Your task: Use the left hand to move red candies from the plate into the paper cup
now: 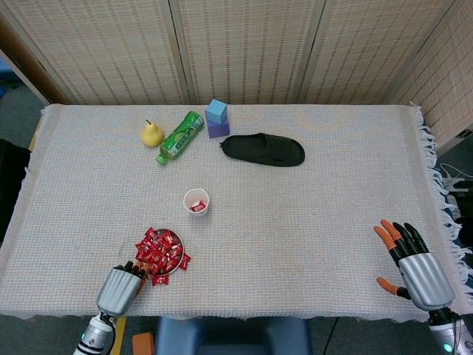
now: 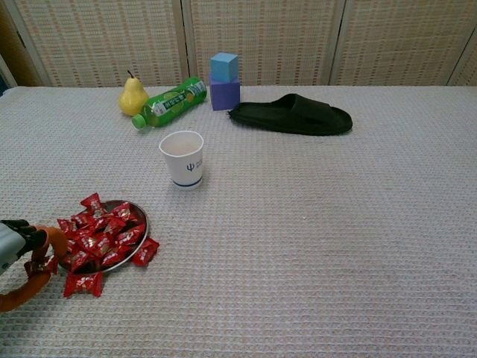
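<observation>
A small metal plate (image 2: 139,218) heaped with red candies (image 2: 104,233) sits near the table's front left; the head view shows the candies (image 1: 162,250) too. Two candies (image 2: 83,283) lie loose on the cloth beside it. My left hand (image 2: 16,247) is at the view's left edge, just left of the plate, fingers curled, with one red candy (image 2: 41,265) pinched between fingertips and thumb. From above, the left hand (image 1: 118,287) sits at the table's front edge. The white paper cup (image 2: 182,158) stands upright beyond the plate, one candy inside (image 1: 197,207). My right hand (image 1: 412,260) rests far right, fingers spread, holding nothing.
At the back lie a yellow pear (image 2: 132,97), a green bottle on its side (image 2: 170,102), a blue cube stacked on a purple block (image 2: 224,80) and a black slipper (image 2: 292,115). A woven cloth (image 2: 313,239) covers the table.
</observation>
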`<state>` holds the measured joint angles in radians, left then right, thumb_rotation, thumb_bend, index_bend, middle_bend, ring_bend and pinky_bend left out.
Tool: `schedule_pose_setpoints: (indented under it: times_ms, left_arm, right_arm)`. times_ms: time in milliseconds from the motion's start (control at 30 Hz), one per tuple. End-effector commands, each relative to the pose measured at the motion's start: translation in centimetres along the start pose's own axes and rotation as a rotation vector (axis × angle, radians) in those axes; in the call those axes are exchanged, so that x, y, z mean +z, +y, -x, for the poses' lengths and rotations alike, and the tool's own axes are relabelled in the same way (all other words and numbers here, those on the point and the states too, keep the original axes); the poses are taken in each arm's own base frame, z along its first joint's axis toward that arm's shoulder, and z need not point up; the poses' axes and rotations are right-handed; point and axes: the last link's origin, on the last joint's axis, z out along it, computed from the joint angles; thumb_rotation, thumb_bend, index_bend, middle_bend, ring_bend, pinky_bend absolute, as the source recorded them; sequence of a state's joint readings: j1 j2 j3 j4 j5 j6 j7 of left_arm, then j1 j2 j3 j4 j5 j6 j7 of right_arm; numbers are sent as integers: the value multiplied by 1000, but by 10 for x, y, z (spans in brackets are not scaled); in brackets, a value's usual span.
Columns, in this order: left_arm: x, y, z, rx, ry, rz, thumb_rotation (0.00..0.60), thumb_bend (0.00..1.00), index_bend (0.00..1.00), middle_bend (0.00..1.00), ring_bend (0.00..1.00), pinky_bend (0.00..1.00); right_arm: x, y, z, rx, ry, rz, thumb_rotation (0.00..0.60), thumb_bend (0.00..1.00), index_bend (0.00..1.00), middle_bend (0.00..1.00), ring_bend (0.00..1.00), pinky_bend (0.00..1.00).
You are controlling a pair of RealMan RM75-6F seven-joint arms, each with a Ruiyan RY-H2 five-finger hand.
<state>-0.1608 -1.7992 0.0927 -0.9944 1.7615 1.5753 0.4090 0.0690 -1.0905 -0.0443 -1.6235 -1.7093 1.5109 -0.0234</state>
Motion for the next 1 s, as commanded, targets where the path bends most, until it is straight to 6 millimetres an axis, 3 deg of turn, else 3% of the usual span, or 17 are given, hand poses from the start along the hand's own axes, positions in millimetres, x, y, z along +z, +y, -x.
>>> schedule_pose_setpoints:
  times_ms: [33, 167, 400, 533, 633, 733, 1000]
  left_arm:
    - [9, -10, -15, -73, 25, -50, 600, 406, 510, 559, 561, 888]
    - [31, -19, -37, -183, 41, -87, 600, 406, 510, 556, 567, 893]
    - [105, -8, -79, -325, 28, -22, 600, 423, 504, 554, 570, 904]
    - [119, -2, -85, -335, 20, -1, 600, 423, 503, 554, 570, 912]
    - [147, 12, -93, -335, 15, 40, 600, 423, 502, 553, 570, 915]
    - [194, 35, -99, -332, 9, 82, 600, 424, 502, 546, 570, 915]
    - [250, 60, -93, -267, -26, 88, 600, 433, 496, 537, 570, 917]
  right_arm:
    - [0, 0, 0, 1, 0, 1, 600, 44, 0, 0, 0, 0]
    - [1, 2, -1, 4, 7, 14, 600, 44, 0, 0, 0, 0]
    - [9, 7, 0, 1, 5, 56, 600, 44, 0, 0, 0, 0]
    - [10, 9, 0, 3, 7, 69, 600, 44, 0, 0, 0, 0]
    - [14, 13, 0, 6, 5, 94, 600, 44, 0, 0, 0, 0]
    - [20, 18, 0, 11, -4, 123, 600, 44, 0, 0, 0, 0]
    - [23, 25, -1, 15, -3, 159, 600, 44, 0, 0, 0, 0]
